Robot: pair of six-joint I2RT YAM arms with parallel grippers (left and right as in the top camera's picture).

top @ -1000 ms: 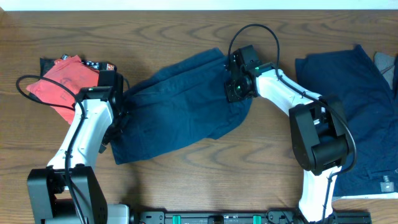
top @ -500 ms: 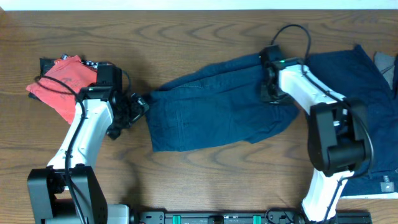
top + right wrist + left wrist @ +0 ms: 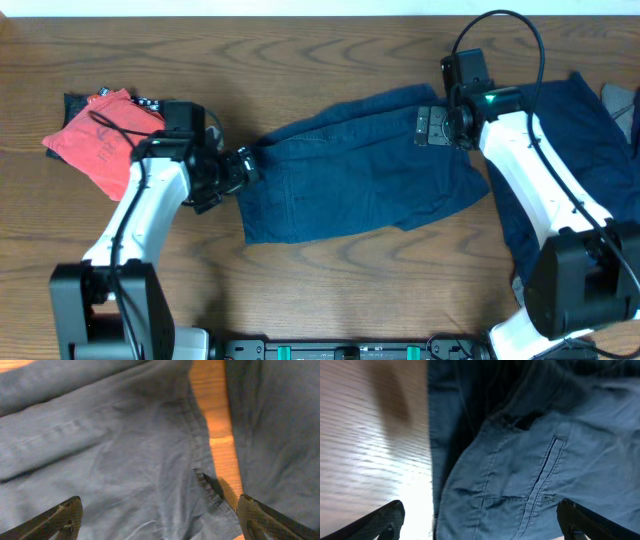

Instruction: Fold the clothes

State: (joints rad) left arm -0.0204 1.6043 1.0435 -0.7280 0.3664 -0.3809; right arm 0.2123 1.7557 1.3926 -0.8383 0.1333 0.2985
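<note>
**A:** What is lying closest to the near edge?

**B:** A second navy garment [image 3: 580, 170] is stretching along the right edge of the table [image 3: 320, 290], reaching toward the near right corner. Nothing is touching it.

**A:** And the piece being worked on?

**B:** The navy shorts [image 3: 360, 180] are lying spread across the middle of the table, fairly flat but creased, and already folded in half, one leg over the other. In the right wrist view a strip of bare wood is showing between them and the other navy piece.

**A:** Where are the arms sitting?

**B:** The left gripper [image 3: 238, 168] is hovering at the shorts' left end, fingers gaping wide and holding nothing. Further back, near the far left corner, a red garment [image 3: 100, 145] is lying in a compact bundle. Farthest back, the right gripper [image 3: 437, 127] is hanging over the shorts' far right part, also spread wide and empty.

**A:** So which step is this?

**B:** I'm judging that a first fold is already made. Next, each gripper needs to be pinching an edge of the shorts and carrying it across, with both sides moving together so the layers line up.
</note>
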